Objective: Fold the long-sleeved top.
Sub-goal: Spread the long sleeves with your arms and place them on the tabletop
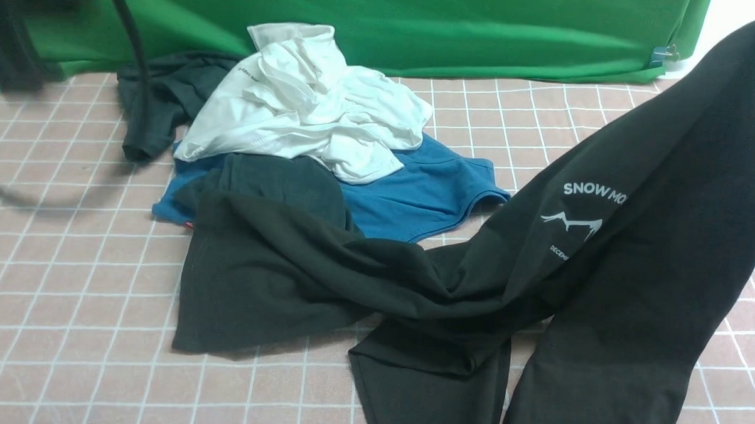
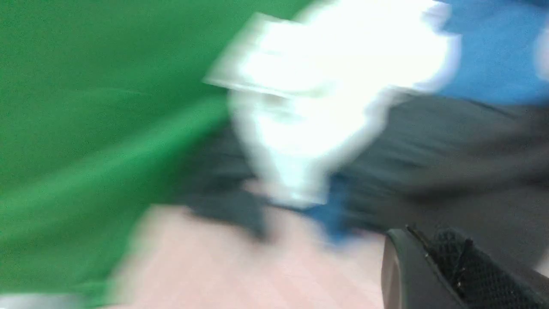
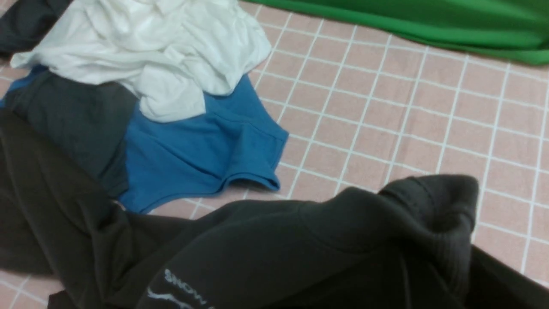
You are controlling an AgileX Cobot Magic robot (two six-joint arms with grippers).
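Observation:
The long-sleeved top (image 1: 450, 283) is a large black sweatshirt with a white "SNOW MO" mountain print. Its left part lies crumpled on the checked cloth. Its right part is lifted and stretches up to the upper right corner of the front view. In the right wrist view the long-sleeved top (image 3: 300, 240) bunches with a ribbed edge (image 3: 450, 210) over my right gripper. The fabric hides the jaws, which are shut on it. My left gripper (image 2: 422, 240) shows in the blurred left wrist view and as a dark blur in the front view, shut with nothing seen in it. The left arm (image 1: 7, 29) is a dark blur at the far left.
Behind the top lies a pile: a white shirt (image 1: 306, 103) on a blue garment (image 1: 416, 188) and a dark grey-green tee (image 1: 168, 92). A green backdrop (image 1: 453, 26) closes the far side. A dark cable (image 1: 135, 59) hangs at the left. Pink checked cloth (image 1: 67, 289) covers the table.

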